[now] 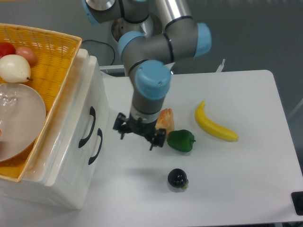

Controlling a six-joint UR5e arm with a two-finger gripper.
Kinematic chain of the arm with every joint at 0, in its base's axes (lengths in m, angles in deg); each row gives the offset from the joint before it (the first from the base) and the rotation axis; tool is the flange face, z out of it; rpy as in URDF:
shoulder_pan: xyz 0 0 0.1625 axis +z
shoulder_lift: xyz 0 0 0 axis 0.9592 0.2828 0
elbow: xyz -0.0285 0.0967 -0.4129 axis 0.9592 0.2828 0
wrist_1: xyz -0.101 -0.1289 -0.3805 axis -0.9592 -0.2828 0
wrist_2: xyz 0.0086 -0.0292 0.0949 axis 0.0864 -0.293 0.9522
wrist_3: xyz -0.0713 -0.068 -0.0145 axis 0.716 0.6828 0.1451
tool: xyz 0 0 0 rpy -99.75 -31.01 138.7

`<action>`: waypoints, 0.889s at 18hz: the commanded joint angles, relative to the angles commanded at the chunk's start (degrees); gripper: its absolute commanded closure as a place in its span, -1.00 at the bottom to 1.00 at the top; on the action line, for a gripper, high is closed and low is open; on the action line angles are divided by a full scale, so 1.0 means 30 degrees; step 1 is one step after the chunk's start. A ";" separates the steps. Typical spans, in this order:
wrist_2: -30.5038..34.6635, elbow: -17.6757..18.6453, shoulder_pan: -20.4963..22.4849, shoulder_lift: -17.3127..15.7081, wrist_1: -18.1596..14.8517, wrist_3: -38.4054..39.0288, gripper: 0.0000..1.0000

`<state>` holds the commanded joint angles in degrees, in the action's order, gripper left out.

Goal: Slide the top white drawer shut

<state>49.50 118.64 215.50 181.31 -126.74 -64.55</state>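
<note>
Top drawer (88, 126) sits in the white box at the left of the bench (246, 170), and the tool (139, 132), open and holding nothing, should move away from its closed front.

2 drawers (87, 126), 1 basket (52, 52), 1 banana (215, 125), 1 green pepper (181, 140)

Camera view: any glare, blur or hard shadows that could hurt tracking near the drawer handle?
Camera view: lighting is soft and even; the gripper casts only a faint, diffuse shadow on the table. The glossy top white drawer shows mild sheen, its black handle still readable. The whole frame is slightly soft; the gripper's fingers are dark and low in detail, so the jaw state is unclear. The yellow basket throws a warm tint onto the unit.
</note>
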 joint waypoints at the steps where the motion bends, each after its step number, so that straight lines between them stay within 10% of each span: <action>1: 0.0000 0.0001 0.0440 -0.0119 -0.0029 -0.0966 -1.00; 7: 0.1165 0.0117 0.2084 -0.0999 -0.0029 -0.5302 -1.00; 12: 0.4014 0.0206 0.3107 -0.1350 -0.1375 -1.4118 -1.00; 16: 0.3489 0.0176 0.3899 -0.1468 -0.1872 -1.4890 -1.00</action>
<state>59.97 119.17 227.20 176.91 -132.35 -109.21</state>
